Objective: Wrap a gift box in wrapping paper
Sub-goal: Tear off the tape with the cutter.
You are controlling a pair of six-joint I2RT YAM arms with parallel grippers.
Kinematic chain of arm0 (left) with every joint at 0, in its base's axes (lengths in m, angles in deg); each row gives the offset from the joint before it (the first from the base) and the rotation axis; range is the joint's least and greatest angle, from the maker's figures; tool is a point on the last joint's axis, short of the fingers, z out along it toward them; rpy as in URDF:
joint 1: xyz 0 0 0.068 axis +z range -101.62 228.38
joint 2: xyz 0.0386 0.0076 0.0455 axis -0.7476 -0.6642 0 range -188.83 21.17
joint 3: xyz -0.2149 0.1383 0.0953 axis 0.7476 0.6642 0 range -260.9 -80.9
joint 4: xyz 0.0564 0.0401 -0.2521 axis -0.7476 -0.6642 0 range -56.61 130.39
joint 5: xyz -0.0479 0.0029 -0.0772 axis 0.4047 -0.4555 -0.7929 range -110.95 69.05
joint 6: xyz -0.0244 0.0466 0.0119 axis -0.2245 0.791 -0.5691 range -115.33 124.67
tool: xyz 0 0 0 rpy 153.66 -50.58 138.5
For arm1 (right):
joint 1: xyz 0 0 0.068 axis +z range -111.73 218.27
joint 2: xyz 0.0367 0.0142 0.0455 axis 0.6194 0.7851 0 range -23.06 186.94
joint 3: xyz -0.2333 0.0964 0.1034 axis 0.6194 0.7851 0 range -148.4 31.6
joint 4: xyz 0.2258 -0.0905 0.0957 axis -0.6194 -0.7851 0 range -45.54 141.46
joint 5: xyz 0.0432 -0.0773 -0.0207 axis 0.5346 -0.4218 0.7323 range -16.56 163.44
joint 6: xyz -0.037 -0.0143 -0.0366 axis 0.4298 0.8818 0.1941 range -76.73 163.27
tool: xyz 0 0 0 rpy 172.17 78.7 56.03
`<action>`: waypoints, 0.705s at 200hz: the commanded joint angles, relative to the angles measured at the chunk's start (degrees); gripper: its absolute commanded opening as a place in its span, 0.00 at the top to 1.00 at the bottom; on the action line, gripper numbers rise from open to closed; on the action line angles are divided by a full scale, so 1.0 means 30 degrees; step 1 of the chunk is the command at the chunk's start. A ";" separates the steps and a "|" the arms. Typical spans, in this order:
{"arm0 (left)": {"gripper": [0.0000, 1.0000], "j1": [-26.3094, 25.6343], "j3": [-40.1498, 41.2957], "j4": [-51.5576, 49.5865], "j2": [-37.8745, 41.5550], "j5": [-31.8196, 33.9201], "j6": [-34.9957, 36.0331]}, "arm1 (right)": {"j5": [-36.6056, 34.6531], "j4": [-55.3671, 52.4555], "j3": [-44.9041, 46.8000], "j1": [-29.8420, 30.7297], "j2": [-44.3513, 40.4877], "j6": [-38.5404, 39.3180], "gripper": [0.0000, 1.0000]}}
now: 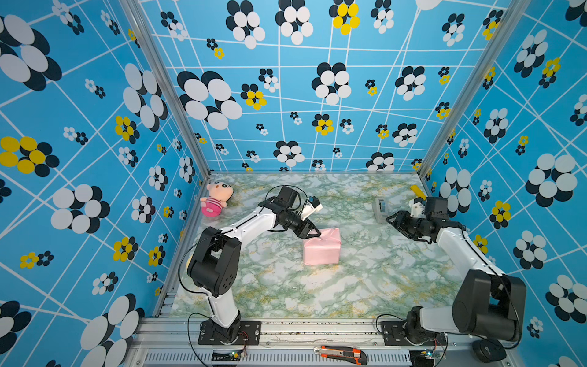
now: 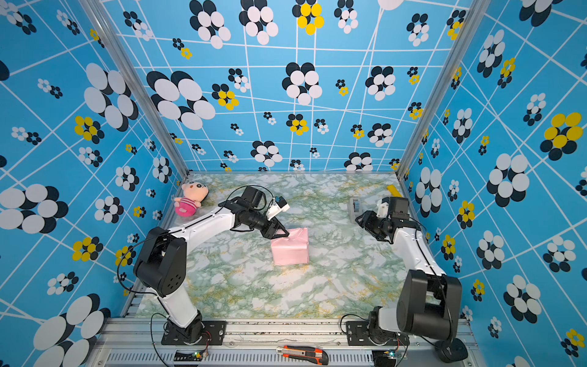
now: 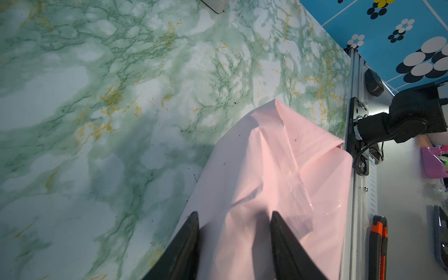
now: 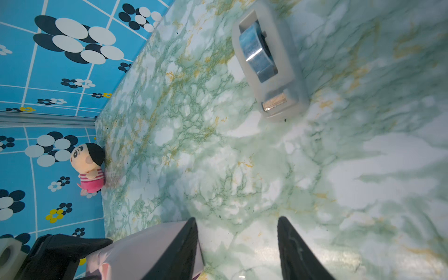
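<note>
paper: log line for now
paper: closed parcel, mid table | left pincer: open at its top | right pincer: open, empty, near dispenser

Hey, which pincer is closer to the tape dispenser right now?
Right. The right pincer hovers just beside the tape dispenser; the left pincer is at the wrapped box, mid-table.

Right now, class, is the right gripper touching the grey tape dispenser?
Apart. The right wrist view shows it plainly: the right gripper, open, lies short of the tape dispenser, with bare marble table between them.
</note>
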 commanded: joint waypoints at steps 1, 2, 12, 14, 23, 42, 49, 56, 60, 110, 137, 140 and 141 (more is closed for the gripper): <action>0.52 -0.0118 0.0880 -0.1110 -0.0487 0.2538 0.0430 | 0.1926 0.2014 -0.2244 -0.0360 0.2665 0.3097 0.47; 0.52 -0.0118 0.0887 -0.1096 -0.0485 0.2552 0.0431 | 0.1927 0.1980 -0.2310 -0.0375 0.2799 0.3180 0.47; 0.52 -0.0136 0.0953 -0.1054 -0.0433 0.2631 0.0456 | 0.2175 0.1513 -0.3734 -0.0417 0.4201 0.4051 0.49; 0.52 -0.0123 0.0974 -0.1052 -0.0427 0.2655 0.0460 | 0.2254 0.1391 -0.3903 -0.0419 0.4496 0.4163 0.49; 0.52 -0.0119 0.0968 -0.1048 -0.0396 0.2773 0.0432 | 0.2256 0.1043 -0.5007 -0.0420 0.5629 0.4641 0.49; 0.52 -0.0111 0.0952 -0.1053 -0.0308 0.2914 0.0491 | 0.2375 0.0570 -0.6628 -0.0449 0.7459 0.5279 0.49; 0.52 -0.0118 0.0966 -0.1023 -0.0280 0.2946 0.0491 | 0.2480 0.0278 -0.7121 -0.0464 0.8021 0.5498 0.49; 0.52 -0.0118 0.0948 -0.1051 -0.0279 0.2978 0.0531 | 0.2601 0.0009 -0.7541 -0.0478 0.8493 0.5781 0.49; 0.52 -0.0118 0.0935 -0.1052 -0.0279 0.3029 0.0530 | 0.2581 -0.0138 -0.7743 -0.0478 0.8727 0.5919 0.49; 0.52 -0.0089 0.0901 -0.0993 -0.0260 0.3181 0.0549 | 0.3716 -0.1063 -0.8869 -0.0625 1.0668 0.6847 0.50; 0.52 -0.0089 0.0919 -0.1037 -0.0249 0.3240 0.0523 | 0.4009 -0.1116 -0.9039 -0.0625 1.1176 0.6838 0.50; 0.52 -0.0089 0.0911 -0.1050 -0.0249 0.3265 0.0521 | 0.3987 -0.1177 -0.9092 -0.0625 1.1258 0.6837 0.50; 0.52 -0.0089 0.0902 -0.1051 -0.0249 0.3267 0.0520 | 0.3987 -0.1177 -0.9092 -0.0625 1.1258 0.6837 0.50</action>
